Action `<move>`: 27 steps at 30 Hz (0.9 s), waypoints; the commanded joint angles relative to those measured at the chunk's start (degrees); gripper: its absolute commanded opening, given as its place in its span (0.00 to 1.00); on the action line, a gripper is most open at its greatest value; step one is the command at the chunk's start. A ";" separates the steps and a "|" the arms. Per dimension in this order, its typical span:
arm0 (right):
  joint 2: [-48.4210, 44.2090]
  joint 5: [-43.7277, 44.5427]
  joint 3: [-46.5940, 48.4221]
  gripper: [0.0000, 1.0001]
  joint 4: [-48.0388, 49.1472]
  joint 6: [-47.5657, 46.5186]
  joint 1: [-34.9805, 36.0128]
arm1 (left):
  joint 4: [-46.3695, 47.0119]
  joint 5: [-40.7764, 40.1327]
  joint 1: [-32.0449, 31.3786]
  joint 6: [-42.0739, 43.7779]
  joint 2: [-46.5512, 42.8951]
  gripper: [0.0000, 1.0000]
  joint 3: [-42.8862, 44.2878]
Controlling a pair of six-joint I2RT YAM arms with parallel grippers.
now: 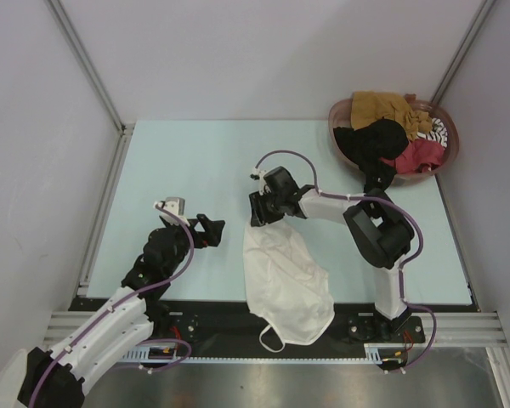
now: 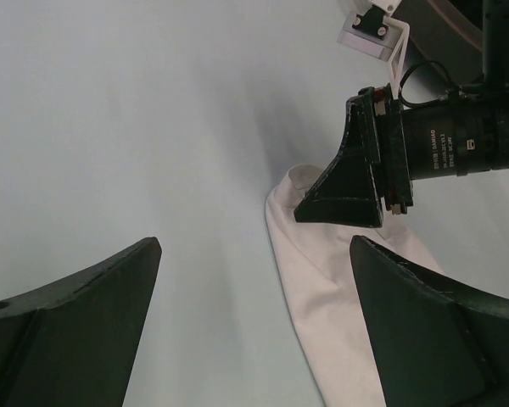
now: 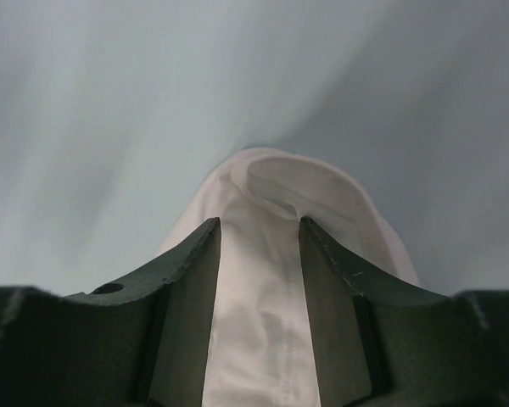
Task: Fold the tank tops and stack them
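A white tank top (image 1: 285, 280) lies crumpled on the pale table (image 1: 187, 161), its lower end hanging over the near edge. My right gripper (image 1: 260, 218) is down on its far tip, open, the fingers astride a strip of the cloth (image 3: 259, 339), which humps up beyond the tips of the gripper (image 3: 259, 222). My left gripper (image 1: 209, 229) is wide open just left of the garment, low over bare table. In the left wrist view the white tank top's (image 2: 322, 288) edge passes between the gripper's (image 2: 254, 242) fingers, and the right gripper's fingers (image 2: 348, 191) rest on the cloth's corner.
A round reddish-brown basket (image 1: 339, 109) stands at the far right corner. It holds mustard (image 1: 378, 104), black (image 1: 370, 140), red (image 1: 421, 155) and striped (image 1: 438, 132) tank tops. Grey walls close the table on three sides.
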 commanded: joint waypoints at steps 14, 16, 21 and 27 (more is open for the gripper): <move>3.52 0.30 0.95 0.21 6.95 -0.99 0.84 | 3.00 0.89 0.34 1.11 1.36 1.00 0.97; 3.17 0.83 0.86 0.02 7.04 -0.73 1.01 | 3.09 1.25 0.34 1.29 1.36 1.00 0.97; -3.66 1.88 -4.93 0.00 12.48 -0.29 1.10 | 3.44 2.30 0.34 1.90 1.28 1.00 0.88; -16.33 7.41 -13.80 0.00 15.66 0.41 -0.64 | 5.98 6.34 0.26 2.87 2.85 1.00 0.79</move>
